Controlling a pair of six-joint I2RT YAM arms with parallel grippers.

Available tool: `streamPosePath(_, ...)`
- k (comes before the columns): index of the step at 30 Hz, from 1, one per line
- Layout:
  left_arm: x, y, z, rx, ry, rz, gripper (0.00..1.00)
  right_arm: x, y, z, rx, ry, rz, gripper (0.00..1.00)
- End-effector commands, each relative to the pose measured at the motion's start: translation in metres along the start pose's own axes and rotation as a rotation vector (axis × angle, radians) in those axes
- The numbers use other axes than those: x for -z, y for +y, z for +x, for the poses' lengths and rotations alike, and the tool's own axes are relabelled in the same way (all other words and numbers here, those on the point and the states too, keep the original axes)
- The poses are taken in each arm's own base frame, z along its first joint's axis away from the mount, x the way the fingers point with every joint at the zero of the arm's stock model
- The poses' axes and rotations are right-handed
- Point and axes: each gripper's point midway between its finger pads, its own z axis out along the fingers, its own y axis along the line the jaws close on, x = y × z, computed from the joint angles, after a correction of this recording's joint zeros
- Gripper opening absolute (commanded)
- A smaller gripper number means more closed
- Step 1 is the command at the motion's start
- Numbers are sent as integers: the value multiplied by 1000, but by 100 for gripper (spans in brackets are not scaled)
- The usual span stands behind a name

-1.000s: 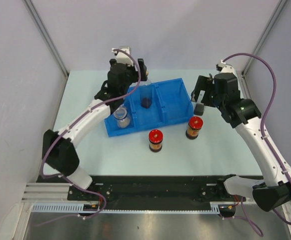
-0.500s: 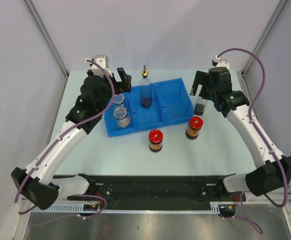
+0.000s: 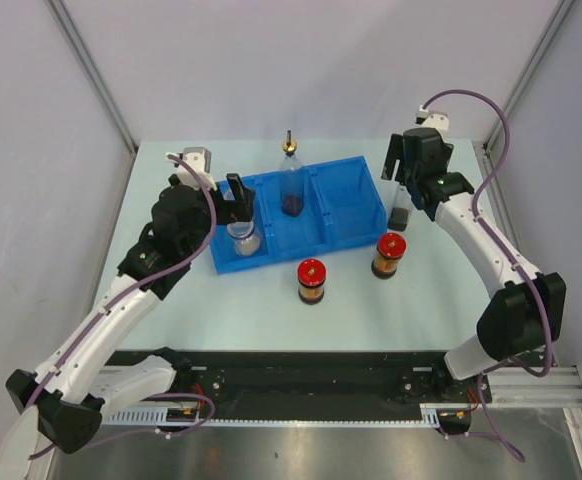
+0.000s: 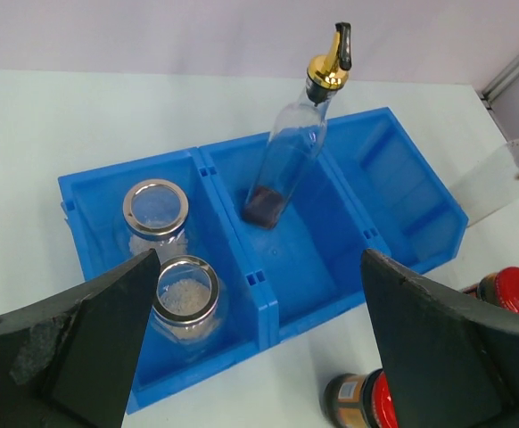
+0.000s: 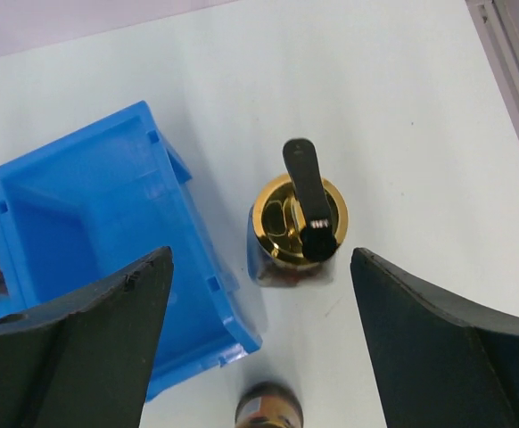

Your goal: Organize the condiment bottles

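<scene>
A blue tray [image 3: 346, 215] holds a tall clear gold-spouted bottle [image 3: 291, 187] in its middle compartment and two short tan-filled jars [image 4: 186, 290] [image 4: 155, 209] in its left one. Only one short jar [image 3: 243, 238] shows in the top view. A second tall bottle [image 3: 401, 208] stands on the table right of the tray. Two red-lidded dark jars [image 3: 311, 281] [image 3: 389, 256] stand in front of the tray. My left gripper [image 3: 233, 200] is open and empty over the tray's left end. My right gripper [image 5: 259, 312] is open above the second bottle's gold spout [image 5: 300, 218], with nothing held.
The tray's right compartment [image 4: 393, 183] holds nothing. The table's right edge and frame rail [image 3: 496, 165] lie close to the right arm. Grey walls stand behind and at both sides.
My left gripper drew back left and nearer. My right gripper moved a little farther back, over the bottle beside the tray.
</scene>
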Motion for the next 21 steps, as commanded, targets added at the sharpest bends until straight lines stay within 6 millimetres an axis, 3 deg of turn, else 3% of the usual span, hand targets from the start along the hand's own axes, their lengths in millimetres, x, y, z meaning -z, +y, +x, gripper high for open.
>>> streamPosePath(1, 11, -12, -15, -3, -64, 77, 100, -12, -4, -24, -14, -105, 44, 85)
streamPosePath(13, 16, -17, -19, -18, -94, 118, 100, -39, -11, -14, -33, -86, 75, 72)
streamPosePath(21, 15, -16, -18, -21, -90, 116, 100, -44, -10, -12, -29, -80, 68, 25)
